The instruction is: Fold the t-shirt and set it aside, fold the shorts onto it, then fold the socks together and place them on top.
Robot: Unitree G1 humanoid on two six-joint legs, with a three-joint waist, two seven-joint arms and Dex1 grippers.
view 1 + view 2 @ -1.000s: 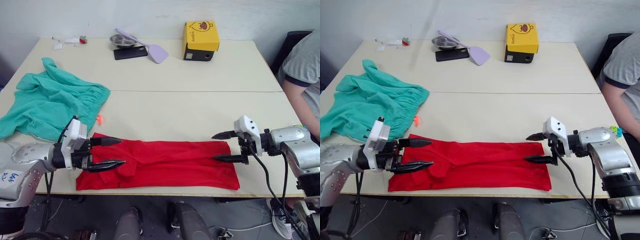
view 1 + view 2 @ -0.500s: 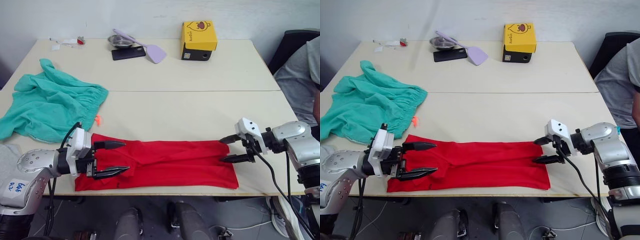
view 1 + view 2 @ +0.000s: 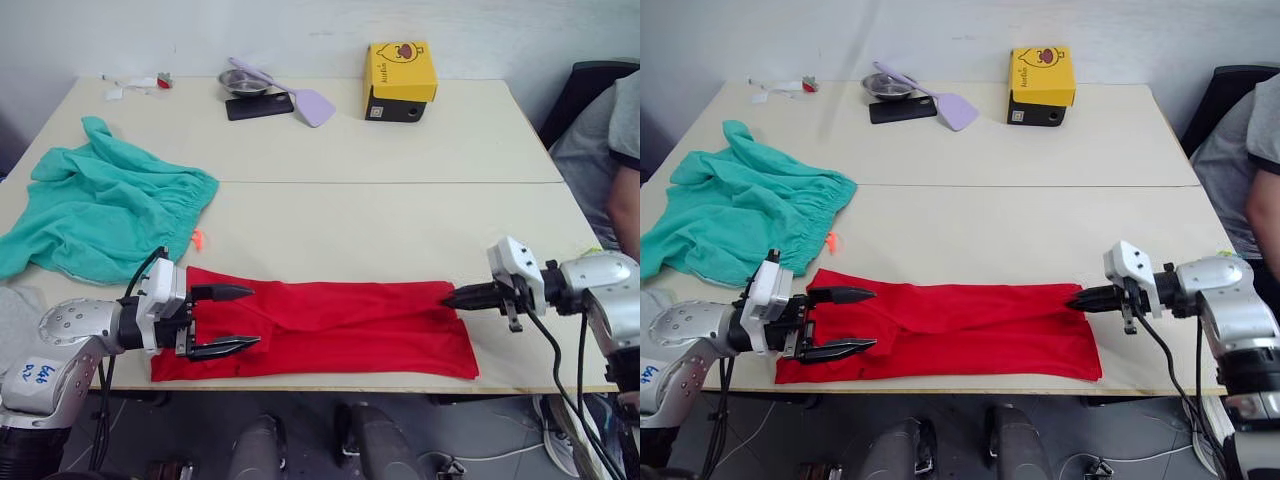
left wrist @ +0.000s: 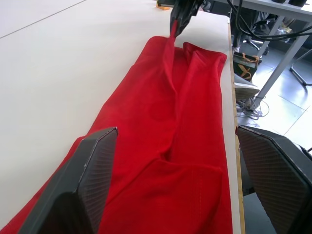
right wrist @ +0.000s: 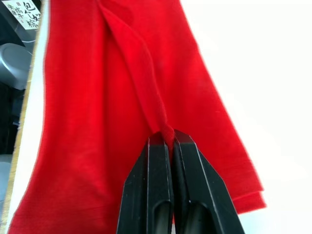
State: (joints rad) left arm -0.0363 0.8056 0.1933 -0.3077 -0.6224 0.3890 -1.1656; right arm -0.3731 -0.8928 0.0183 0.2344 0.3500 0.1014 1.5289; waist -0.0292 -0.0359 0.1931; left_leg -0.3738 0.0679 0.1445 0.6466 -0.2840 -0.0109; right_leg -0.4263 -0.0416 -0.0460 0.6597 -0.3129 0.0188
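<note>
Now that your right tool has gone from spread apart half a second ago to pinched together on the t-shirt, you have a grip on the far right corner of the red cloth; the right wrist view shows a ridge of fabric caught between the two black fingers. Your left tool has not changed: its fingers stand wide apart over the left end of the t-shirt, one above and one below, gripping nothing. By the look of it, the shirt is already folded into a long strip along the near edge of the surface, so the next fold probably needs that left end grasped too before either arm lifts.

The shorts lie crumpled at the far left, close beside your left tool, with the orange drawstring end just beside the shirt's far left corner. I cannot pick out the socks for certain.

As for writing, the yellow box on the far side carries a cartoon face; its lettering is too small to read.
</note>
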